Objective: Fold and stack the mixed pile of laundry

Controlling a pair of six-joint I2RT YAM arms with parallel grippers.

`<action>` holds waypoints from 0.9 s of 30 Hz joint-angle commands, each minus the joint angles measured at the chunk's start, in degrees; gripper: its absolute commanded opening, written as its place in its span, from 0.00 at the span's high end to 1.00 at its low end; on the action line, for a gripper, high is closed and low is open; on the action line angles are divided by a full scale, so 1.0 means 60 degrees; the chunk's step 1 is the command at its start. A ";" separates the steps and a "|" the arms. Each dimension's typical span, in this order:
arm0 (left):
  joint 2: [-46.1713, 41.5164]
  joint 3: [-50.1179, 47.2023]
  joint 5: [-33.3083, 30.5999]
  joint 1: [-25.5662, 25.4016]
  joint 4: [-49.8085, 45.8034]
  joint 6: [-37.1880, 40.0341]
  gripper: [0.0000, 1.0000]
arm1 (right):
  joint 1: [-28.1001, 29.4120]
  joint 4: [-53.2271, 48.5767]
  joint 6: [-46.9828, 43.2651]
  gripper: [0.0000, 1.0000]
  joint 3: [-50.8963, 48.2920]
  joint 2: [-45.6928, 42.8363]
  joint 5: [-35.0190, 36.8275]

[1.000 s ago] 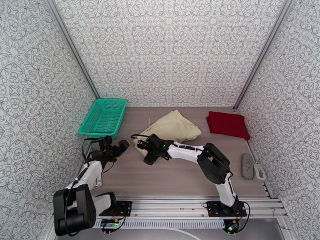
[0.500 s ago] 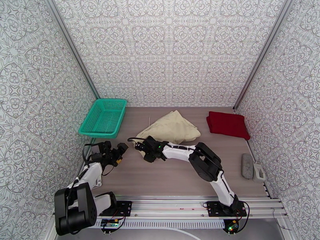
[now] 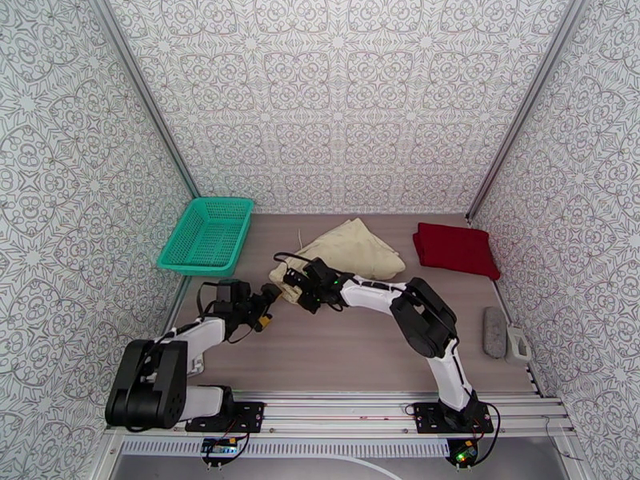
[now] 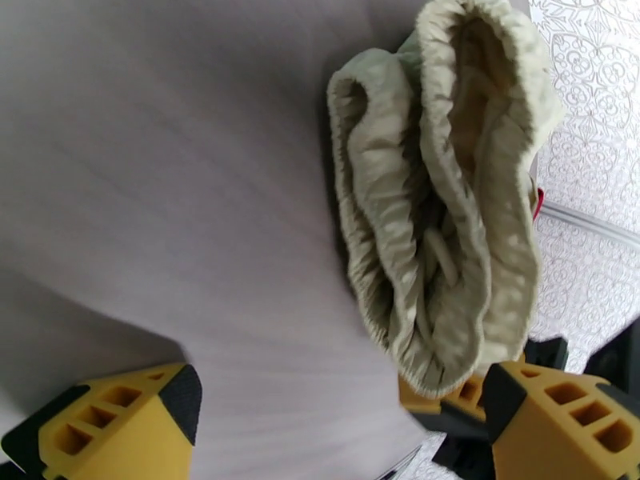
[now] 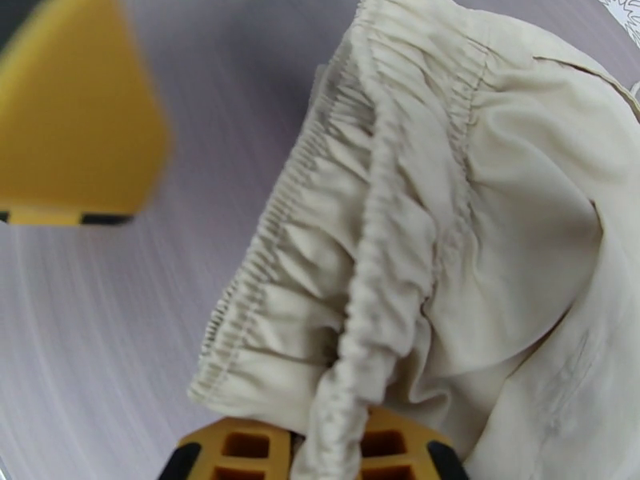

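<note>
Currently right tool (image 5: pixel 320 446) pinching cream garment (image 5: pixel 480 194); left tool (image 4: pixel 336 394) spread, just beside it.

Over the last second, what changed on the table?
The right claw shut on the gathered waistband of the cream garment at its near-left edge; it was open before. The left arm swung right from beside the teal basket, bringing its open left claw up to that same edge. The folded red shirt and the basket stayed put.
</note>
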 commanded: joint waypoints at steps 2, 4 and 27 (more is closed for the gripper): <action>0.0674 0.0419 -0.0540 -0.0477 0.1656 -0.1369 0.02 | -0.0039 0.0512 0.0204 0.96 -0.0351 -0.0450 -0.0590; 0.0868 0.0472 -0.0621 -0.0610 0.2142 -0.1605 0.02 | -0.0121 0.0640 0.0257 0.97 -0.0440 -0.0541 -0.0722; 0.1329 0.0537 -0.1727 -0.1261 0.3877 -0.3880 0.05 | -0.0402 0.1344 0.0545 1.00 -0.0839 -0.0997 -0.1264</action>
